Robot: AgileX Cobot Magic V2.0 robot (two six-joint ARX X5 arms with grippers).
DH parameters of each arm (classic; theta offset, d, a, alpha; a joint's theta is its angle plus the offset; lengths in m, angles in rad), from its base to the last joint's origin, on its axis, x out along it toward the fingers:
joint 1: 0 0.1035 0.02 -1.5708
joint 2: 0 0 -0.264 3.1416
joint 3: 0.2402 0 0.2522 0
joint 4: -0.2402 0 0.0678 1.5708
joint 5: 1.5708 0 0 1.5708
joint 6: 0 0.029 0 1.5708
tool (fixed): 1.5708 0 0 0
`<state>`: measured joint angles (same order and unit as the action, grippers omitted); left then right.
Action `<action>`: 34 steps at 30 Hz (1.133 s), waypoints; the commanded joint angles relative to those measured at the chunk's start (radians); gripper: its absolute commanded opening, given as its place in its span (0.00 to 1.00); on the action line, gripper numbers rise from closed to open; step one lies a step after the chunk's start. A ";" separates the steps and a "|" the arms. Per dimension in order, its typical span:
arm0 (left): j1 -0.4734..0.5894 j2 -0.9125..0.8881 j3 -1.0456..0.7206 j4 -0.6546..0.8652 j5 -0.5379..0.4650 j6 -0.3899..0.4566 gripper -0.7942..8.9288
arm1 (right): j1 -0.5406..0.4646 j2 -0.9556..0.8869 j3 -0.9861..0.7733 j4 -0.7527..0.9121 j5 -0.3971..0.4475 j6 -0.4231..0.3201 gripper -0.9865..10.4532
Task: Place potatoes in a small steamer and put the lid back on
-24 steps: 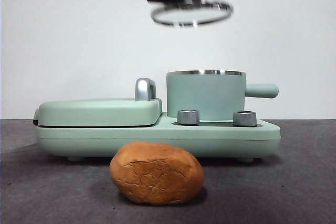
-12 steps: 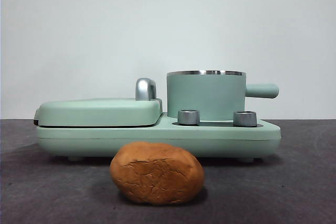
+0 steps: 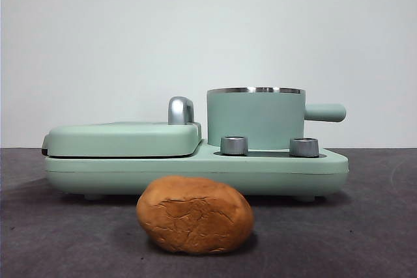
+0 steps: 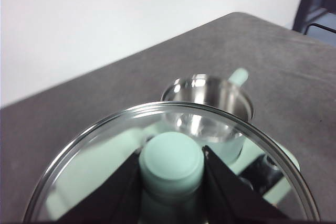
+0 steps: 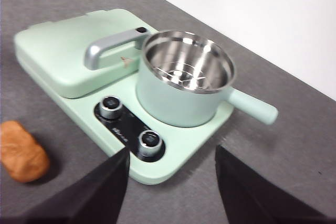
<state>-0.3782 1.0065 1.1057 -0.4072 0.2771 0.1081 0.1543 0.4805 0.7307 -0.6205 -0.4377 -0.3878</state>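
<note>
Left claw (image 4: 170, 182) clamped on lid (image 4: 94, 145) knob, right claw (image 5: 170, 182) spread, potato (image 3: 194, 214) on table

Two hands (image 5: 170, 187), matte black wedge-shaped jaws.

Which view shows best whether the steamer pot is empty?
The right wrist view: it looks down into the steamer pot, showing only bare steel and a rack. The left wrist view sees it partly through the held lid; the front view shows only its outer wall.
</note>
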 commanded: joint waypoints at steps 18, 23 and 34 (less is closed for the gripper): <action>0.059 -0.343 -0.164 -0.162 -0.068 -0.075 0.10 | 0.459 0.465 0.053 0.106 0.045 0.035 0.38; 0.059 -0.341 -0.164 -0.177 -0.068 -0.076 0.10 | 0.558 0.589 0.053 0.180 0.053 0.032 0.38; 0.059 -0.341 -0.164 -0.177 -0.068 -0.076 0.10 | 0.673 0.829 0.053 0.315 0.108 0.010 0.38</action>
<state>-0.3180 0.6647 0.9245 -0.6106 0.2081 0.0360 0.8143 1.2854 0.7681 -0.3161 -0.3347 -0.3698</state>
